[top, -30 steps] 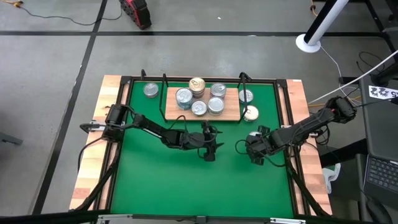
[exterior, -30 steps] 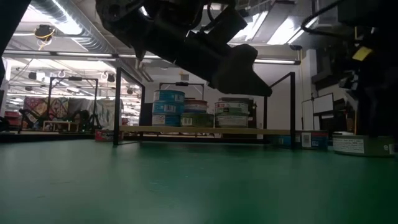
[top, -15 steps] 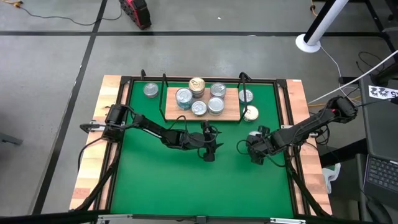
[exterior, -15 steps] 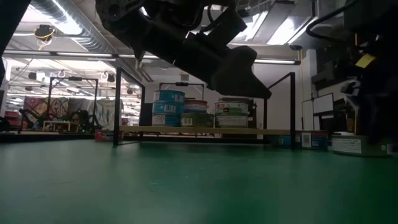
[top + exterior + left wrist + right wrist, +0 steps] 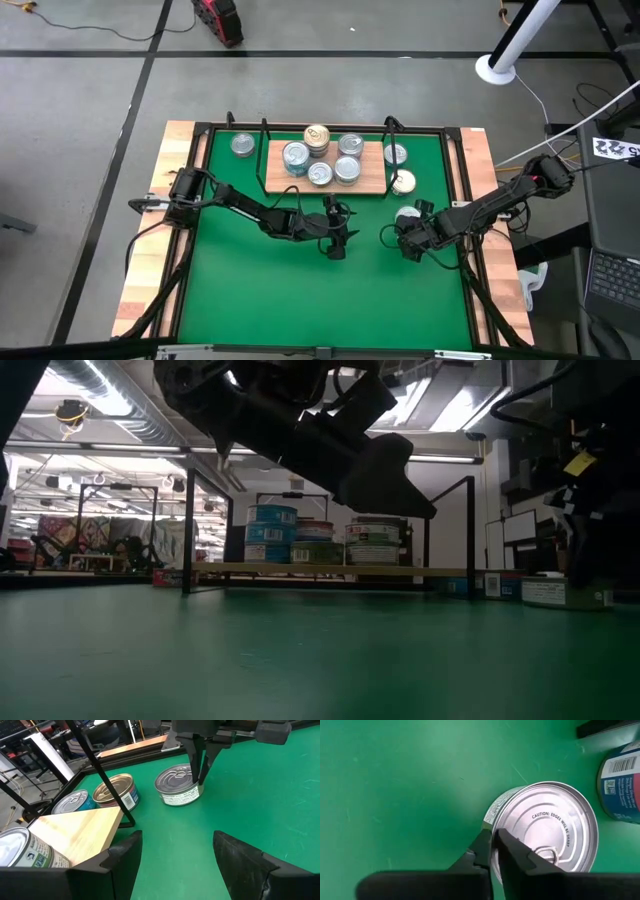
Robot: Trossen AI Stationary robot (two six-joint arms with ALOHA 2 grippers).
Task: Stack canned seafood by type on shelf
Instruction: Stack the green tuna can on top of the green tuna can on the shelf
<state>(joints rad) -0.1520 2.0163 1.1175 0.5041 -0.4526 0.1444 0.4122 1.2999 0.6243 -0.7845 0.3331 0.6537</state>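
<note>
Right claw (image 5: 495,851) closed over tin (image 5: 550,820)

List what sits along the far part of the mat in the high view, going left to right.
Lone silver-lidded can on the mat → shelf with its cluster of cans, including the gold-lidded stack → blue-labelled can past the shelf's right end → gold-lidded can on the mat → silver can by the right gripper.

Green mat (image 5: 260,290) w/ wooden shelf (image 5: 372,178) of stacked tins (image 5: 318,140), four loose tins (image 5: 242,146) alongside.
</note>
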